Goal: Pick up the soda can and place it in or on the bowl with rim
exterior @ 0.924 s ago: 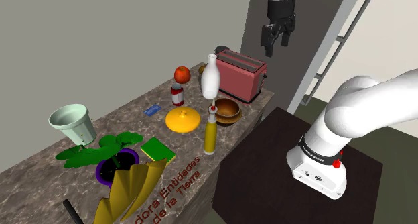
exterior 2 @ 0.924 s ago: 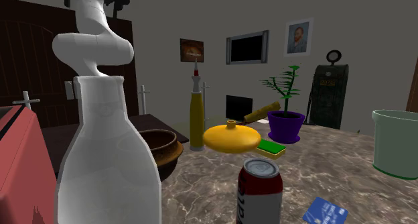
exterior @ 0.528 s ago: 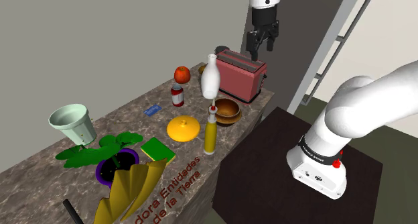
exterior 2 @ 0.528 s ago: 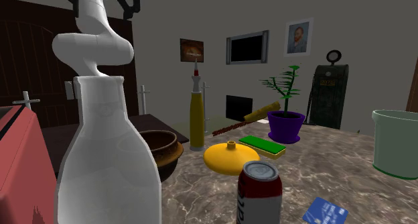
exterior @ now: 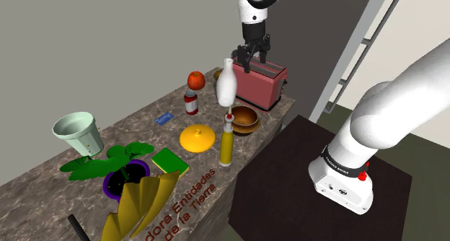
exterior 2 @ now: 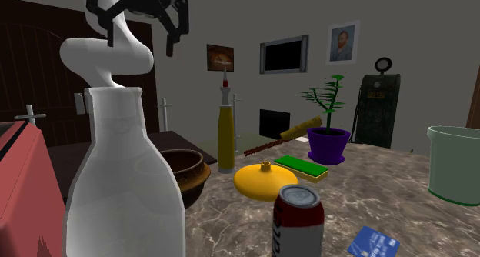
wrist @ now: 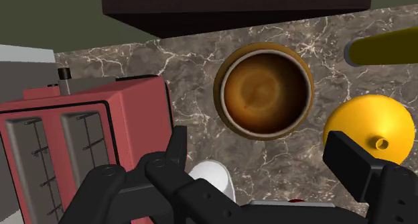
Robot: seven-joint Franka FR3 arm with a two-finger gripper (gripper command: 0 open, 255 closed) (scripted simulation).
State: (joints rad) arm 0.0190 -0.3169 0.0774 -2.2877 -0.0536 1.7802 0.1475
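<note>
The soda can (exterior: 191,102), red with a silver top, stands on the marble counter (exterior: 86,182) beside a white bottle (exterior: 226,84); it is also close up in the second exterior view (exterior 2: 298,221). The brown bowl with rim (exterior: 244,119) sits near the counter's edge and is empty (wrist: 264,92). My black gripper (exterior: 254,55) hangs open over the red toaster (exterior: 258,81), well above the counter and apart from the can. Its fingers (wrist: 175,149) stand wide with nothing between them, the bowl lying just beyond them.
Around the bowl stand a tall oil bottle (exterior: 227,142) and a yellow dome-shaped piece (exterior: 197,133). An apple (exterior: 195,80) and a blue card (exterior: 164,118) lie near the can. Farther along are a green sponge (exterior: 169,161), a potted plant (exterior: 122,171) and a pale pot (exterior: 78,133).
The gripper has come down and toward the shoulder view's left, from high beside the doorway to just above the toaster, staying open. The yellow piece shifted slightly early on.
</note>
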